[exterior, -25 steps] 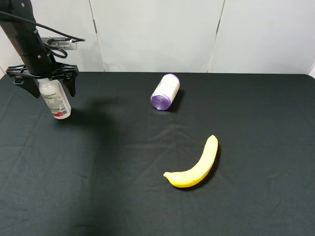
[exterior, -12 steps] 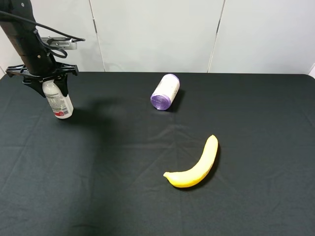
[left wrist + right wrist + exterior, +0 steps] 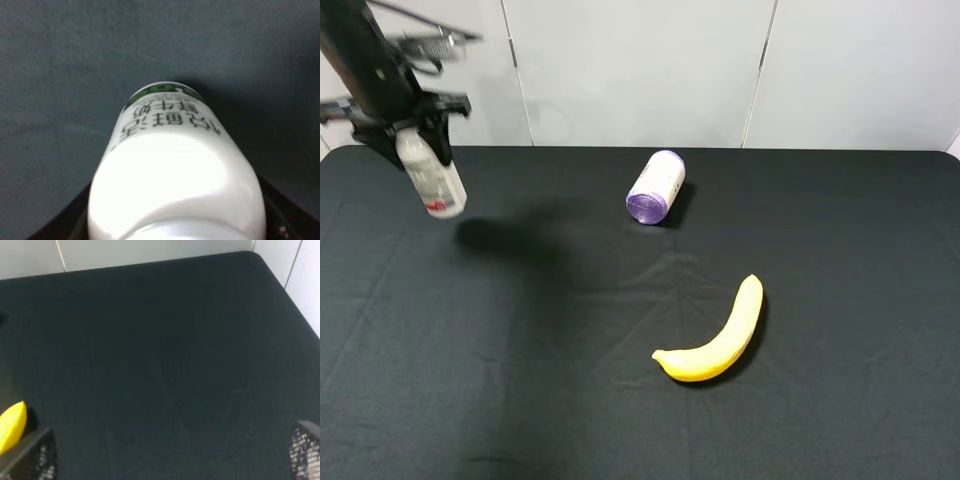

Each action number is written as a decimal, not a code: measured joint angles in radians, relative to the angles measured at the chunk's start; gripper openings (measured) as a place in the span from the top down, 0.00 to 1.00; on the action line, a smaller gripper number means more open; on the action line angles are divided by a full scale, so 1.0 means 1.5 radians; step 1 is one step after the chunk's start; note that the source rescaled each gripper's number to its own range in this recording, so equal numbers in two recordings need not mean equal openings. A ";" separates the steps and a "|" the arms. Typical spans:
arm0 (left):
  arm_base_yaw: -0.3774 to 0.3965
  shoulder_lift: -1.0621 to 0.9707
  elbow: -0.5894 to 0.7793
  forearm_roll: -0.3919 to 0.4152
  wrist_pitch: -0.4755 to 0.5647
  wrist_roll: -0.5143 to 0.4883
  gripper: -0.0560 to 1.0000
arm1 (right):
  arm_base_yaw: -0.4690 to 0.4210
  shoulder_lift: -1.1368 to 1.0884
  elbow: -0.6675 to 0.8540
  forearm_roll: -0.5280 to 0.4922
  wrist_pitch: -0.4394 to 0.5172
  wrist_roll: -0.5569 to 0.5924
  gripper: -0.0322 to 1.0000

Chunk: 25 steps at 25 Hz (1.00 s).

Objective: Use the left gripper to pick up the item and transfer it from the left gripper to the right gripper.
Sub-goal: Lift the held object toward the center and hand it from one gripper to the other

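The item [image 3: 433, 180], a small white bottle with a red patch near its base, hangs tilted above the far left of the black table [image 3: 520, 380]. My left gripper [image 3: 408, 125] is shut on its upper part, and its shadow lies on the cloth below. In the left wrist view the item [image 3: 175, 170] fills the frame between the dark fingers [image 3: 285, 222]. My right gripper [image 3: 167, 455] is out of the high view. In the right wrist view it stands open over bare cloth, its mesh-faced fingertips [image 3: 30, 455] far apart.
A white roll with a purple end [image 3: 656, 186] lies at the back middle of the table. A yellow banana [image 3: 720, 335] lies right of centre, and its tip [image 3: 11, 425] shows beside my right gripper. White wall panels stand behind the table.
My left gripper closed on the item and lifted it off the table, up and slightly back. The right gripper, the roll and the banana have not moved.
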 joint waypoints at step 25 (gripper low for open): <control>-0.144 -0.059 -0.006 -0.292 0.091 0.209 0.94 | 0.000 0.000 0.000 0.000 0.000 0.000 0.00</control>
